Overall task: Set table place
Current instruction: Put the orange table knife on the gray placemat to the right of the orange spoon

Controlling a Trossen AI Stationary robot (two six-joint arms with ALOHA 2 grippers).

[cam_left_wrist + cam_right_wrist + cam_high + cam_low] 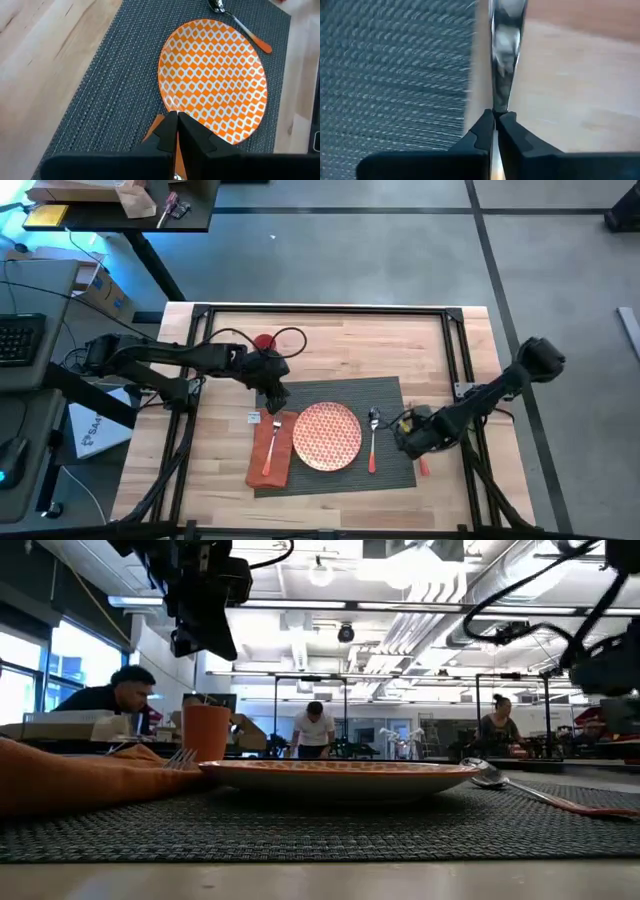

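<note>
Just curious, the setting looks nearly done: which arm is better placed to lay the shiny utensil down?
Right: the right fingers pinch the shiny utensil at the placemat's edge; the left fingers hang shut, empty.

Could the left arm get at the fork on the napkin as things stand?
Probably yes. The left gripper hovers with jaws shut just beyond the orange napkin, and the fork lies uncovered on top. The plate sits beside it, not over it; nothing blocks a descent.
</note>
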